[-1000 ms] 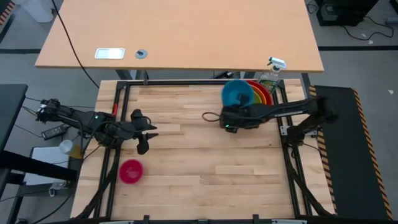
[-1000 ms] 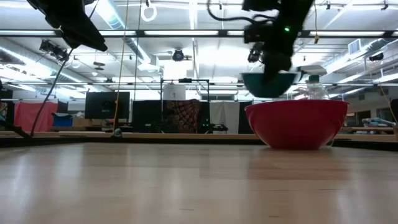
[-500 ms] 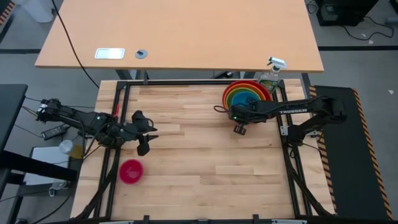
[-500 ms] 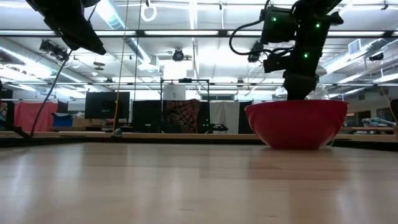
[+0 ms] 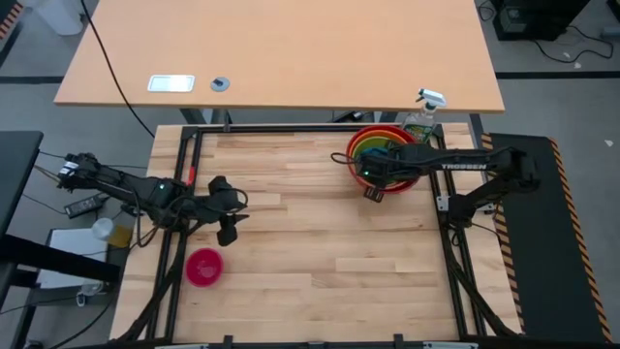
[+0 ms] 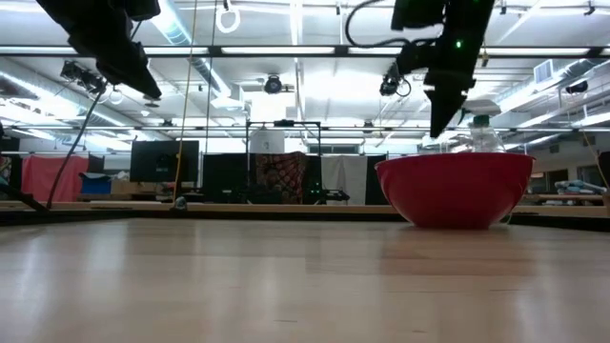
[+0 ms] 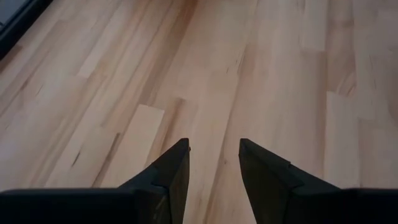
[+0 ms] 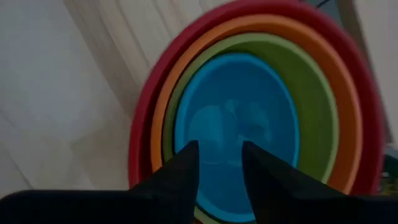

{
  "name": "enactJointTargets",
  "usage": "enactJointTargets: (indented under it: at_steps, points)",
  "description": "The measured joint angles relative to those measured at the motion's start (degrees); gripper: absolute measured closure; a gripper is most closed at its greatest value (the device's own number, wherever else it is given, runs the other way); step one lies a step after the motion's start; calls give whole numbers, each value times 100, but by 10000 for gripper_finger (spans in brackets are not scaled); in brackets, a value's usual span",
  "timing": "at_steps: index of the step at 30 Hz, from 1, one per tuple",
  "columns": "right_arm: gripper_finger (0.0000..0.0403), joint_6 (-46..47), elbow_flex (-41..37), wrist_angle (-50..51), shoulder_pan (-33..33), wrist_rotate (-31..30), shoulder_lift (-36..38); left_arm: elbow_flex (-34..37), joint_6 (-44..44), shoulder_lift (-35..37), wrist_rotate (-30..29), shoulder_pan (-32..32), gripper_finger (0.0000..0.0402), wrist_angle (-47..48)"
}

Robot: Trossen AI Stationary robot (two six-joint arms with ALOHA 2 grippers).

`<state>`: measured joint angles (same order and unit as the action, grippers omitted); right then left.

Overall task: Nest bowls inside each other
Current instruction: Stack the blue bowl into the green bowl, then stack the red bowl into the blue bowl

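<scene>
Red (image 8: 140, 130), orange (image 8: 273, 23), green (image 8: 314, 93) and blue (image 8: 242, 106) bowls sit nested, open sides up, at the table's far right (image 5: 380, 143). The red bowl's base (image 6: 456, 191) rests on the wood. My right gripper (image 8: 219, 152) hovers open above the stack's near rim (image 5: 373, 191), slanting down, nothing between its fingers. A pink bowl (image 5: 203, 267) stands alone near the front left. My left gripper (image 5: 229, 231) hangs open just beyond it over bare wood (image 7: 214, 146).
A clear spray bottle (image 5: 423, 114) stands just behind the stack at the table's far right corner, also in the low view (image 6: 481, 133). A black frame (image 5: 291, 128) runs round the table. Bare wood lies between the two arms.
My right gripper has carried the blue bowl over the stack and let it go. The blue bowl now sits inside the green one. The gripper is now clear of the bowls, still over the stack's near rim.
</scene>
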<state>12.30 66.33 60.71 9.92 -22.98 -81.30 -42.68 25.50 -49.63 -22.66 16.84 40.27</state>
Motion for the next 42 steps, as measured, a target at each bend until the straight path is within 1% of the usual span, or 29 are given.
enactJointTargets:
  at_steps: [4,9,12,15,17,20,24,27,32,36,39,42]
  points:
    - [275,-22,111,117,-93,-265,-5,0,-1,3,132,0,259,81]
    - [275,293,74,115,-184,-278,-11,0,144,7,679,0,259,272]
    - [275,519,110,-11,-505,-316,-9,0,275,6,1077,-22,259,467]
    - [275,495,118,-562,-957,-331,-13,-4,302,-150,1522,-108,259,689]
    - [275,399,120,-992,-1270,-312,-78,-4,259,-351,1770,-133,259,847]
    - [275,304,120,-1365,-1623,-473,-188,-4,34,-828,2254,-80,259,994]
    - [275,257,122,-1678,-1848,-484,-393,-63,-207,-1514,3045,128,259,1302]
    - [275,247,124,-1742,-1933,-453,-610,-145,-445,-1899,3378,364,259,1540]
    - [275,126,122,-1757,-1970,-389,-977,-281,-774,-2276,3379,763,259,1942]
    - [275,34,122,-1902,-1968,-278,-1154,-282,-874,-2538,2986,1001,259,2249]
    - [275,-39,122,-2075,-1965,-249,-1189,-282,-1032,-2833,2698,1119,259,2282]
    - [275,-81,120,-2175,-1965,-163,-1182,-282,-1181,-3163,2449,1170,259,2125]
